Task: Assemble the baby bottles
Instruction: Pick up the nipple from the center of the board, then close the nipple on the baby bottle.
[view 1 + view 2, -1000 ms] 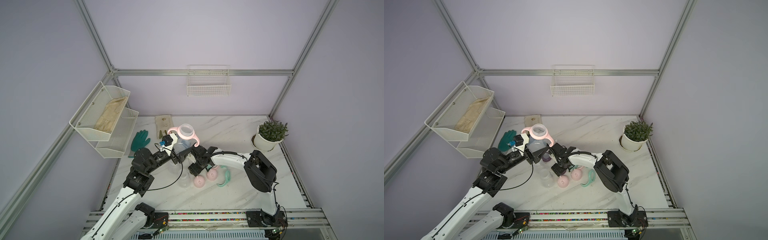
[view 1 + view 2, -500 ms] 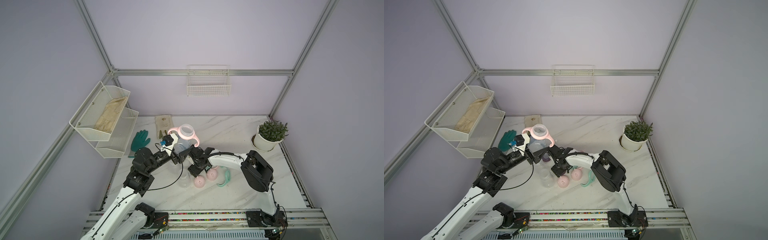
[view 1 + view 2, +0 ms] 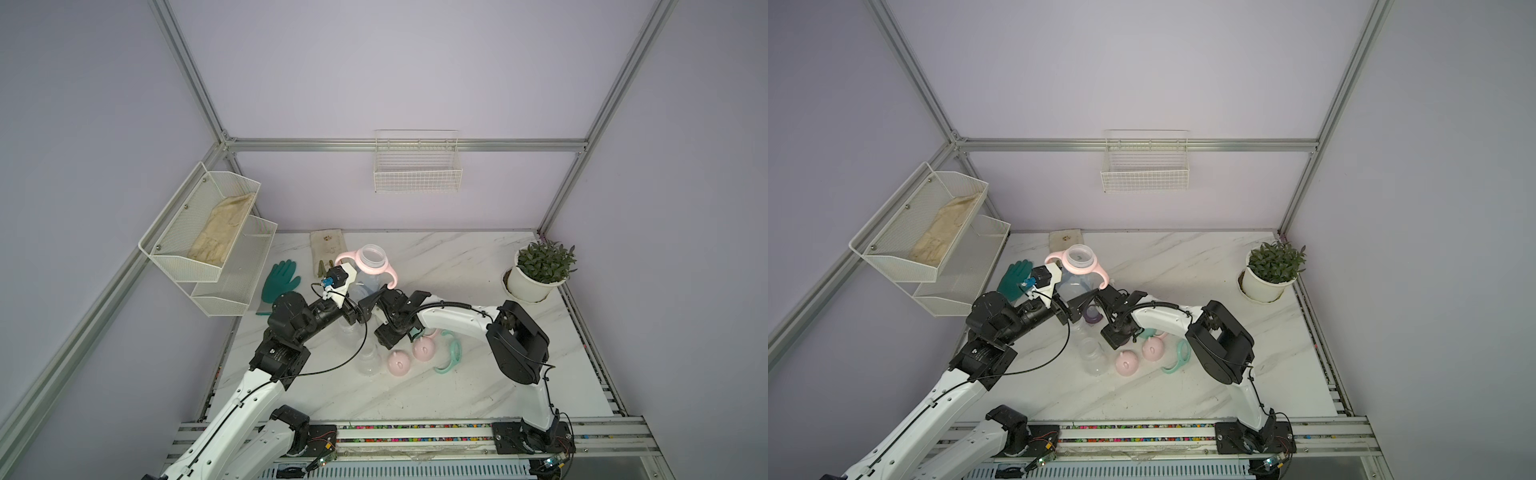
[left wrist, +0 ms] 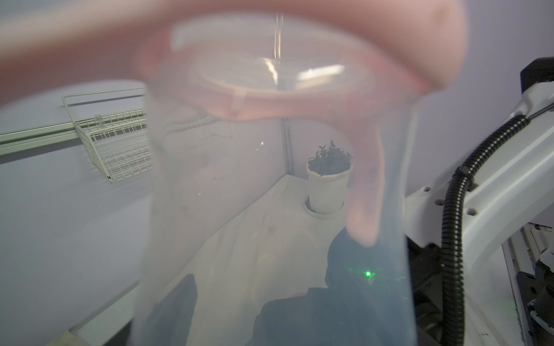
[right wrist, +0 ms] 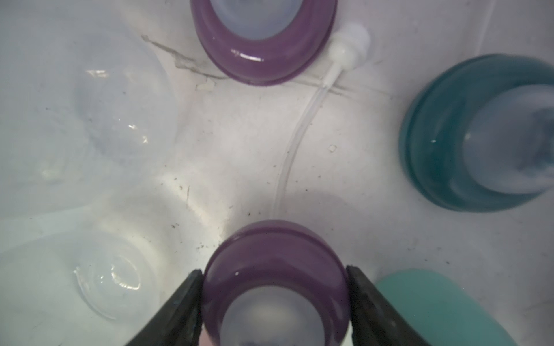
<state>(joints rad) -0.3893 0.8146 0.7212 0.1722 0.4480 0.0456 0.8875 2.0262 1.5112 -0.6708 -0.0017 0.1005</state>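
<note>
Collar-fitting step, I judge: the left gripper (image 3: pixel 356 306) pinches the clear squat plastic bottle with pink two-handled ring (image 3: pixel 371 266), raised slightly left of centre, while the right gripper (image 5: pixel 274 271) clasps a purple nipple collar (image 5: pixel 269 245) on the table (image 3: pixel 457 257), which next needs lifting and aligning over the open neck.

A white marble bench (image 3: pixel 457 257) is filling the lower middle of both top views. A leafy plant (image 3: pixel 544 259) in a white pot (image 3: pixel 528 289) is standing at its right rear corner. A wire basket (image 3: pixel 417 174) is hanging on the back wall, upper centre. At left, a two-tier mesh rack (image 3: pixel 174 220) is holding a beige glove (image 3: pixel 220 228) in its upper tier. A green glove (image 3: pixel 280 280) is lying on the bench just beside the lower tier, and a beige cloth (image 3: pixel 327 247) is lying at the back edge.
</note>
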